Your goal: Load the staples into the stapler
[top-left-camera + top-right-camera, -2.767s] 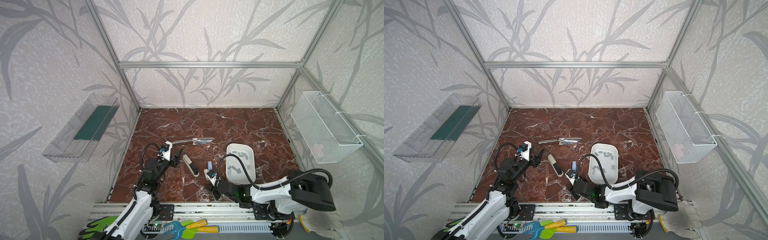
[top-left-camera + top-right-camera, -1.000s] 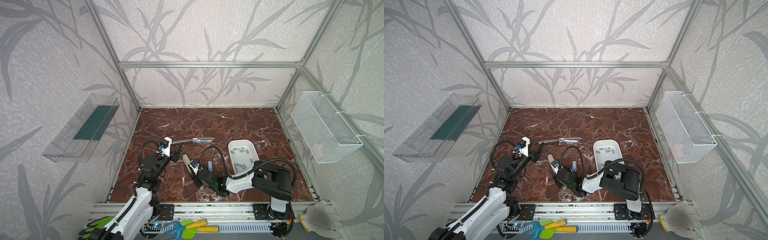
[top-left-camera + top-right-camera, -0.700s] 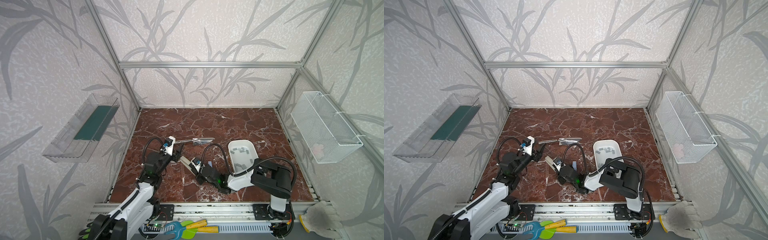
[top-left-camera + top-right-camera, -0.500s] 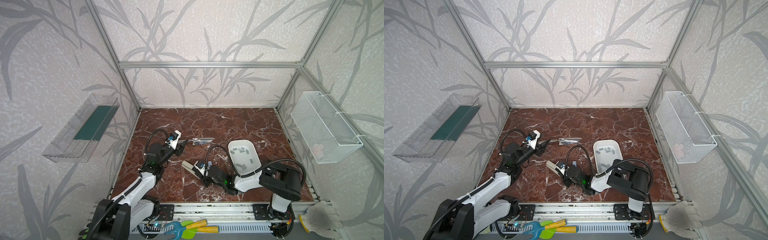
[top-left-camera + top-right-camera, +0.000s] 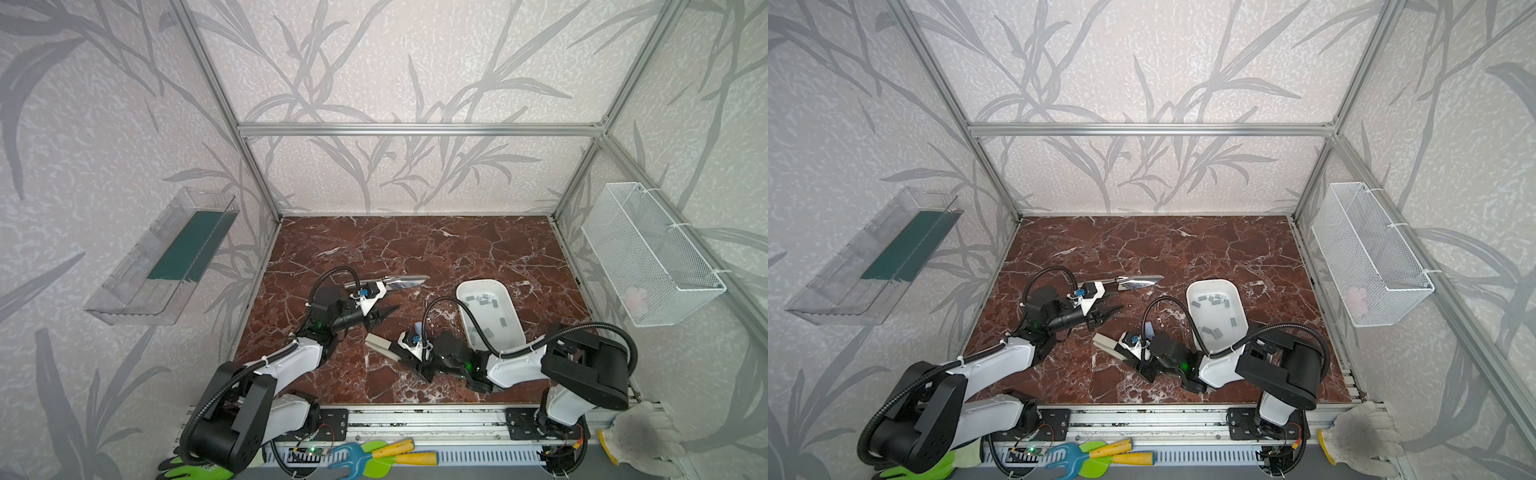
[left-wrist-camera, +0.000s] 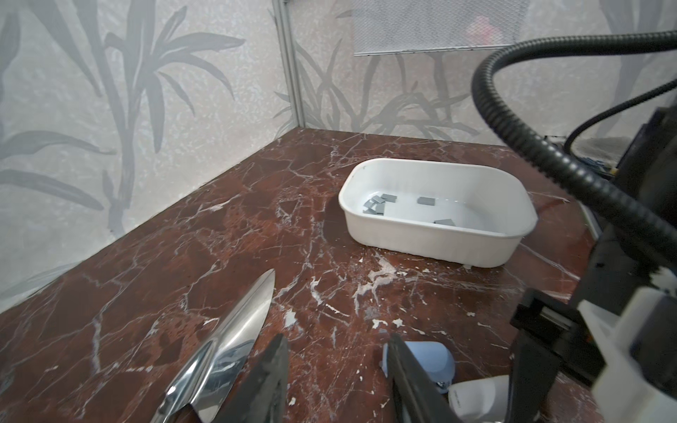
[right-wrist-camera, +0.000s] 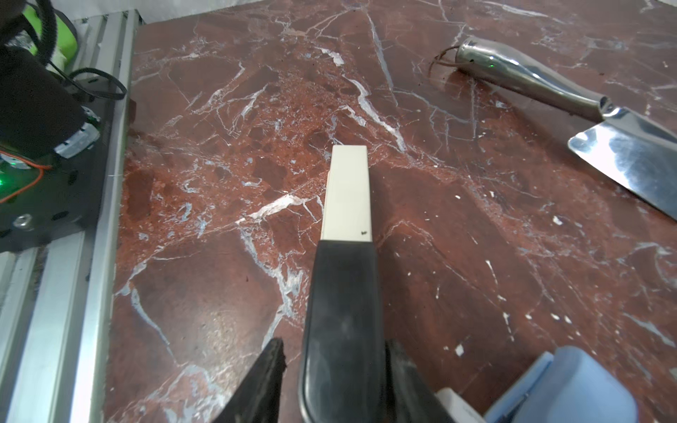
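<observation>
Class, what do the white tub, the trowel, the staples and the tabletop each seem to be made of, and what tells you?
The tub: probably plastic, smooth matt white, rounded moulded walls.
The trowel: polished metal, likely steel; mirror-bright reflections.
The staples: seemingly dull grey metal, too small to be sure.
The tabletop: red-brown marble look with white veins, glossy; stone or print, unclear.

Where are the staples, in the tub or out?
In: the staples lie scattered on the floor of the white tub.
</observation>
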Tool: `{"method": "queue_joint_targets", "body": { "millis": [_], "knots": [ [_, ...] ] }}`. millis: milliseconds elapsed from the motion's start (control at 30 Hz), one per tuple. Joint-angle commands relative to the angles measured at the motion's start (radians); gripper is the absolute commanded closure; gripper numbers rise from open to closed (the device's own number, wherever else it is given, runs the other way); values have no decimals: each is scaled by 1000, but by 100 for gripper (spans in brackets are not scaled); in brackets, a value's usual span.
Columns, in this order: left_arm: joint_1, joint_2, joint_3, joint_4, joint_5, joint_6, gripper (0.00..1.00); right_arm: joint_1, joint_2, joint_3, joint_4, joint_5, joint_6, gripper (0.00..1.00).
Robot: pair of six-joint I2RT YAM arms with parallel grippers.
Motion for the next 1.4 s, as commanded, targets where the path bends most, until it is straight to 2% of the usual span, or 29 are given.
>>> {"method": "queue_joint_targets", "body": {
  "millis": [0, 100, 200, 300, 367, 533, 633, 733, 867, 1067, 1200, 1367],
  "knots": [
    [-47, -39, -28, -47, 50, 122, 55, 31, -119, -35, -13, 20, 25, 53],
    [-89, -87, -85, -61, 55, 193, 55, 59, -232, -67, -104, 71, 19, 50],
    [-133, -136, -145, -56, 71, 282, 56, 81, -309, -123, -90, 92, 56, 53],
    [-177, -147, -119, -208, 75, 405, 57, 107, -338, -164, -98, 116, 110, 59],
    [-195, -119, -88, -273, 61, 440, 57, 128, -336, -182, -105, 122, 137, 60],
    [-214, -67, -67, -287, 1, 463, 57, 164, -209, -190, -33, 139, 163, 63],
    [-217, -85, -63, -307, 7, 446, 57, 165, -118, -172, 40, 186, 180, 65],
    [-222, -92, -60, -338, 21, 460, 57, 161, -47, -146, 56, 270, 195, 73],
    [-231, -68, -51, -359, 22, 497, 55, 119, 0, -142, 82, 310, 202, 75],
    [-234, -51, -16, -437, 1, 534, 55, 10, 119, -106, 120, 275, 244, 77],
    [-235, -57, -18, -438, 15, 543, 55, -64, 173, -124, 229, 227, 239, 77],
    [-239, -45, -10, -445, 30, 539, 55, -67, 173, -175, 375, 39, 151, 71]
  ]
}}
